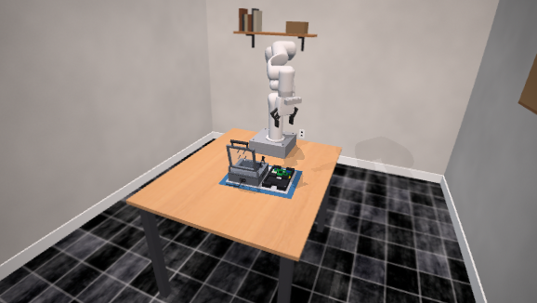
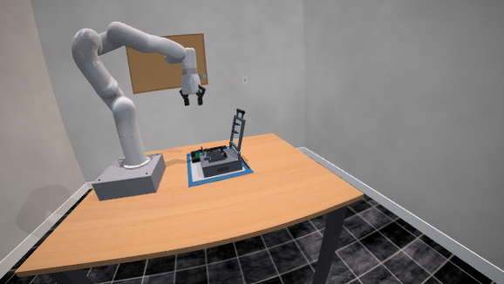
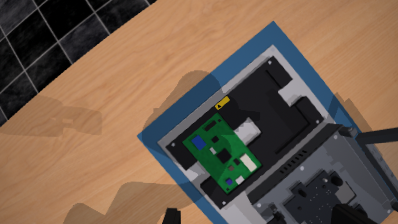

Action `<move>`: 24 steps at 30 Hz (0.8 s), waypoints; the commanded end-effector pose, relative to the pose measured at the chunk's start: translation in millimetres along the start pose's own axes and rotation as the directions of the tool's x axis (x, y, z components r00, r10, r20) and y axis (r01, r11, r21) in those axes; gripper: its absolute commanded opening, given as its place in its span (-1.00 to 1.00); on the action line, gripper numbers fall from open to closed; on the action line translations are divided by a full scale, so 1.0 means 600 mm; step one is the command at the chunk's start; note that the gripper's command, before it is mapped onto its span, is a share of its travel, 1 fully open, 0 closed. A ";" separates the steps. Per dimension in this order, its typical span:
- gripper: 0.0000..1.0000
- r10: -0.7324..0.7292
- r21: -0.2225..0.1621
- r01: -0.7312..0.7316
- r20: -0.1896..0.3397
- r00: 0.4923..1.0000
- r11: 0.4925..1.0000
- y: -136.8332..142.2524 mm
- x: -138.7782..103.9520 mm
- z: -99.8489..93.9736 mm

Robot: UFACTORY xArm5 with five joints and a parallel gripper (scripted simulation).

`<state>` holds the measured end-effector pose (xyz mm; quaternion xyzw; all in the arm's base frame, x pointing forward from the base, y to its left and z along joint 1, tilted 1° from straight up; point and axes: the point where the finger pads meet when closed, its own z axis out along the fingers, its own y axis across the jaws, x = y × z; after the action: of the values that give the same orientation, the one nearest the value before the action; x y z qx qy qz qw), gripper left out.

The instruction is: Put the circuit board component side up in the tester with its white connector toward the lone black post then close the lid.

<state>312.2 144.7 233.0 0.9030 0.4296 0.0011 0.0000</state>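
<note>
The fingers [image 2: 192,98] are hanging wide apart, gripping nothing — high above the bench [image 2: 209,209]. The circuit board [image 3: 222,152] is lying in the tray [image 3: 280,107]; the tester [image 3: 325,185] is running off-frame — pins indistinct.

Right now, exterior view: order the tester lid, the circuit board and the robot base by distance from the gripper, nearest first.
The gripper is open and holds nothing, high above the table.
1. Tester lid: upright, below and to the gripper's right in this view; its top handle comes closest.
2. Circuit board: in the tray, almost straight below.
3. Robot base: on the table, far to the left.
Lid against board is a judgement.
</note>
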 end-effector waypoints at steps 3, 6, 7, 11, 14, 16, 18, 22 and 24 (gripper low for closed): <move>1.00 0.205 -0.001 -0.205 -0.004 0.979 0.979 0.001 0.001 -0.002; 1.00 0.285 -0.001 -0.285 -0.004 0.958 0.958 0.001 0.001 -0.002; 1.00 0.316 0.000 -0.316 -0.004 0.949 0.949 0.001 0.001 -0.002; 1.00 0.432 0.000 -0.432 -0.004 0.902 0.902 0.001 0.001 -0.002; 1.00 0.514 0.000 -0.514 -0.004 0.858 0.858 0.001 0.001 -0.002; 1.00 0.541 0.000 -0.541 -0.004 0.841 0.841 0.001 0.001 -0.002; 1.00 0.583 0.001 -0.583 -0.004 0.812 0.812 0.001 0.001 -0.002; 1.00 0.683 0.001 -0.683 -0.004 0.730 0.730 0.001 0.001 -0.002; 1.00 0.728 0.001 -0.728 -0.003 0.685 0.685 0.001 0.001 -0.002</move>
<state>312.2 144.7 233.0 0.9946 0.1041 0.0011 -0.0004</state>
